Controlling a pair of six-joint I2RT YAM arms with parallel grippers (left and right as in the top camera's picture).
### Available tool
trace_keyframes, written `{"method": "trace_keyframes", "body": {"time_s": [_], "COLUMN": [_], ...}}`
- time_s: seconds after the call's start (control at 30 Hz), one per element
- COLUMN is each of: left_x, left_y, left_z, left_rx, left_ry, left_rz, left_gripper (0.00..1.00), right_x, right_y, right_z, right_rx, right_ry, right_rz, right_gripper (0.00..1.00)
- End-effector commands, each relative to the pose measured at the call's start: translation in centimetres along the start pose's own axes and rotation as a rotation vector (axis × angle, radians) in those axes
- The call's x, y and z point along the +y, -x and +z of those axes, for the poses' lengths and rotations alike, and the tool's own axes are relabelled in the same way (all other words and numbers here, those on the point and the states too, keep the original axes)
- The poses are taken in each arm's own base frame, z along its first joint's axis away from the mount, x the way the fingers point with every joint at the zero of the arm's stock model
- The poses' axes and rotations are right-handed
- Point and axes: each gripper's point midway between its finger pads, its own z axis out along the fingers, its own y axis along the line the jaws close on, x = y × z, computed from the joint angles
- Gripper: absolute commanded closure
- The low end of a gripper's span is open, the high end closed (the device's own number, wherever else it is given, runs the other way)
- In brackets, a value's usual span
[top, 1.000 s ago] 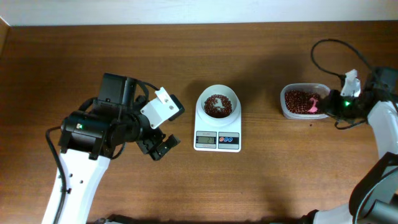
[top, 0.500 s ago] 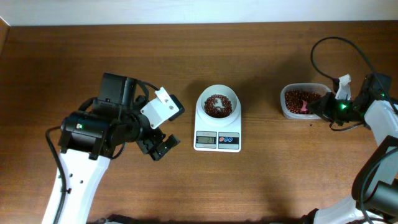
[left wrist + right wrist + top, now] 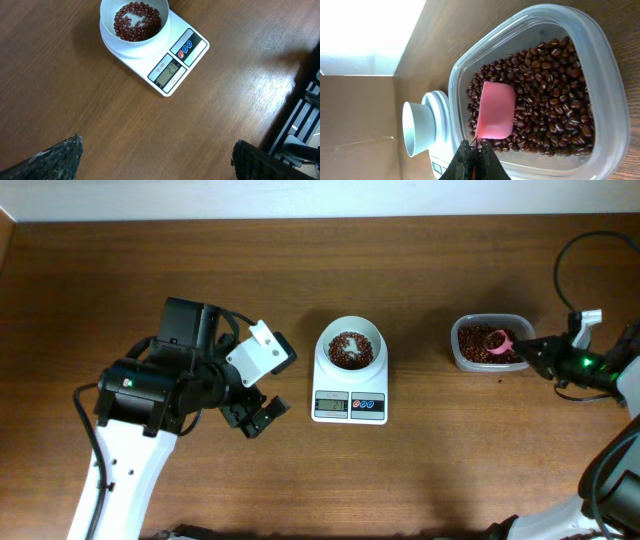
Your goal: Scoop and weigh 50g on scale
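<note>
R gripper (image 3: 474, 150) is pinching shut on the pink scoop (image 3: 495, 111) by its handle. The cup is lying on the beans (image 3: 545, 100) inside the clear tub (image 3: 607, 75), well right of the scale (image 3: 350, 408). Some beans are already sitting in the scale's bowl (image 3: 106, 36). L gripper (image 3: 256, 416) is hanging wide open, holding nothing, left of the scale. Step in hand, imo: loading the scoop. Doing it well = sliding the lip under the beans w/ a shallow push, levelling before lifting, keeping the load small since the bowl is part filled, & checking the display before tipping more. Vs 1 s ago: R arm is now sitting further right, scoop lying nearer the tub's far side; L arm, scale & bowl contents are looking unchanged.
</note>
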Motion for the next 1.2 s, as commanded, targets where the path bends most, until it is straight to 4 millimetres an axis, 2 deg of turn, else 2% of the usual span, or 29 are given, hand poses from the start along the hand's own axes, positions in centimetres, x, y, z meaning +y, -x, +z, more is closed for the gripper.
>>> {"method": "trace_keyframes", "body": {"time_s": [0.0, 0.1, 0.17, 0.23, 0.4, 0.57, 0.67, 0.77, 0.83, 1.0, 1.17], "left_x": [0.0, 0.0, 0.0, 0.0, 0.0, 0.0, 0.0, 0.0, 0.0, 0.0, 0.0], "left_y": [0.0, 0.0, 0.0, 0.0, 0.0, 0.0, 0.0, 0.0, 0.0, 0.0, 0.0], "left_z": [-0.1, -0.1, -0.1, -0.1, -0.1, -0.1, -0.1, -0.1, -0.1, -0.1, -0.1], "left_rx": [-0.008, -0.008, -0.008, -0.008, -0.008, -0.008, -0.008, -0.008, -0.008, -0.008, -0.008], "left_ry": [-0.004, -0.004, -0.004, -0.004, -0.004, -0.004, -0.004, -0.004, -0.004, -0.004, -0.004], "left_rz": [0.011, 0.011, 0.011, 0.011, 0.011, 0.011, 0.011, 0.011, 0.011, 0.011, 0.011], "left_gripper": [0.01, 0.01, 0.01, 0.01, 0.02, 0.01, 0.01, 0.01, 0.01, 0.01, 0.01], "right_x": [0.9, 0.9, -0.7, 1.1, 1.9, 4.2, 5.4, 7.1, 9.6, 12.8, 15.3], "right_y": [-0.1, 0.0, -0.1, -0.1, 0.0, -0.1, -0.6, -1.9, -3.7, -7.5, -11.2], "right_z": [0.0, 0.0, 0.1, 0.0, -0.1, -0.5, 0.2, 1.9, 3.8, 7.0, 9.2], "right_rx": [0.000, -0.003, 0.002, -0.004, -0.007, -0.007, 0.018, 0.081, 0.161, 0.308, 0.428], "right_ry": [0.083, 0.085, -0.010, 0.097, 0.145, 0.279, 0.317, 0.349, 0.409, 0.443, 0.472], "right_rz": [-0.002, -0.015, -0.006, -0.053, -0.055, -0.053, -0.065, -0.092, -0.124, -0.153, -0.195], "right_gripper": [0.96, 0.96, 0.96, 0.96, 0.96, 0.96, 0.96, 0.96, 0.96, 0.96, 0.96]}}
